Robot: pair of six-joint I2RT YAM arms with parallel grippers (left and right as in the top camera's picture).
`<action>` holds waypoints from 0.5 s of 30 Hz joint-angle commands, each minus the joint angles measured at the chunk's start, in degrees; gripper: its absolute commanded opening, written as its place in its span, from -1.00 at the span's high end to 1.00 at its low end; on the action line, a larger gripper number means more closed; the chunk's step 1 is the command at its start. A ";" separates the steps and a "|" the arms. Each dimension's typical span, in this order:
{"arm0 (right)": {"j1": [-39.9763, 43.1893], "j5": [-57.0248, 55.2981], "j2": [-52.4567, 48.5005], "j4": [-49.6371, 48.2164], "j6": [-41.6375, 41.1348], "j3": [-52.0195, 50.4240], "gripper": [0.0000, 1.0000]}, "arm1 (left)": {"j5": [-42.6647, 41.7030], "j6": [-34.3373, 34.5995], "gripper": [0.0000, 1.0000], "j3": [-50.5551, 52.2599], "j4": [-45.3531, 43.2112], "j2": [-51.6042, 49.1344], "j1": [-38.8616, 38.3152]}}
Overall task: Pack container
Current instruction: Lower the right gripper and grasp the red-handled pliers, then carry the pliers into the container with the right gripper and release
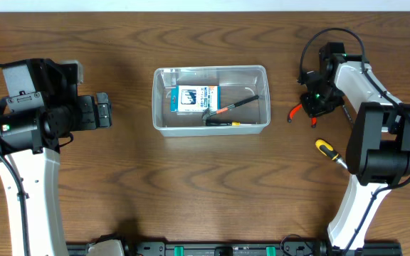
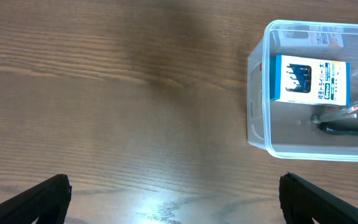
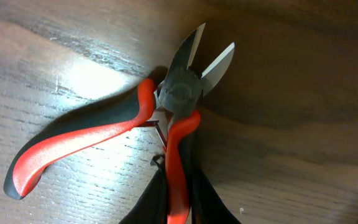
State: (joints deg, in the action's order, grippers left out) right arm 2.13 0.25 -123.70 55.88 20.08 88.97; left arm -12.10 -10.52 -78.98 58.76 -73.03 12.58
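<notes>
Cutters close; container lengthwise left-right

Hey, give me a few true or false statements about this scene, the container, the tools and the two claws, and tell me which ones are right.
1. A blue and white box lies inside the container. True.
2. The cutters are inside the container. False: they lie on the table to the right of it, under the right claw.
3. The left claw is open and holds nothing. True.
4. The left claw holds the yellow-handled screwdriver. False: it lies on the table beside the right arm.
5. The cutters' blades are apart. True.
</notes>
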 commanded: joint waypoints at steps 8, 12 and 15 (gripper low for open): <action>-0.22 0.63 1.18 0.00 -8.92 2.45 0.98 | -0.74 0.09 -0.96 0.00 0.24 -0.39 -0.13; -0.94 0.66 5.27 1.99 -10.45 8.00 0.98 | -0.74 0.09 -0.96 0.00 0.24 -0.39 -0.13; -3.02 0.09 9.25 3.78 -9.68 14.03 0.98 | -0.74 0.09 -0.96 0.00 0.24 -0.39 -0.13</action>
State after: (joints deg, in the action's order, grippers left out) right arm 1.52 0.14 -122.02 59.31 11.57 96.57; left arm -12.12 -10.52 -78.98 58.78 -73.03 12.58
